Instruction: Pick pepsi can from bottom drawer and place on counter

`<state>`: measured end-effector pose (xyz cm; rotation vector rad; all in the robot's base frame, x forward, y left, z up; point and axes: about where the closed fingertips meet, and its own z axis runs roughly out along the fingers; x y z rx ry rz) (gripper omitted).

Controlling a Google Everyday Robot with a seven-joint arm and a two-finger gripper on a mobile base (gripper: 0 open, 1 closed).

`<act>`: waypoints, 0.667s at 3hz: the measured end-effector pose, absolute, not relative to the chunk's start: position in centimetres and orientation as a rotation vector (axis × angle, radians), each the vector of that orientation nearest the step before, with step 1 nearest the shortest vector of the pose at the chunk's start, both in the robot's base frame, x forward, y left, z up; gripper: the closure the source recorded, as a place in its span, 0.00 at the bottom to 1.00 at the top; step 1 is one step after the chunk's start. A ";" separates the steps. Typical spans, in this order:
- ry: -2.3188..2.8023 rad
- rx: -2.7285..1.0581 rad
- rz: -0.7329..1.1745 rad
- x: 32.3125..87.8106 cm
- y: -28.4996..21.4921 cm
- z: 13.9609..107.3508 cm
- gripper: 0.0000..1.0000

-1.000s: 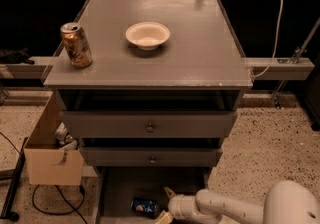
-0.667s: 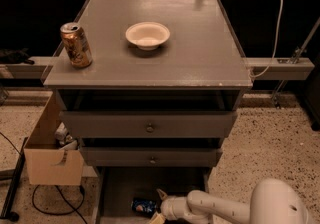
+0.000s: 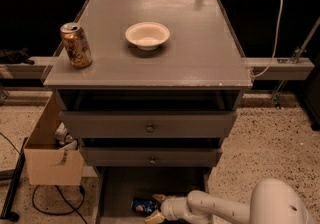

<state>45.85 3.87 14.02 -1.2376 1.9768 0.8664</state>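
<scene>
The pepsi can [image 3: 141, 205] lies on its side on the floor of the open bottom drawer [image 3: 120, 188], near its front. My gripper [image 3: 156, 208] reaches in from the lower right on a white arm and sits right at the can's right end. Its two tan fingers are spread, one above and one below that end, and have not closed on the can. The counter [image 3: 200, 53] is the broad grey top of the cabinet above.
A gold-brown can [image 3: 76, 44] stands at the counter's left edge and a white bowl [image 3: 147, 34] sits near its middle. Two knobbed drawers [image 3: 149, 128] are shut above the bottom drawer. A cardboard box [image 3: 50, 160] and cables lie on the floor at left.
My gripper has moved left inside the bottom drawer, from a short way off to right against the pepsi can's right end. The can has not moved.
</scene>
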 end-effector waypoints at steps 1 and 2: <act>1.977 -1.238 0.866 45.8 3.9 14.0 0.59; 1.977 -1.238 0.866 45.8 3.9 14.0 0.82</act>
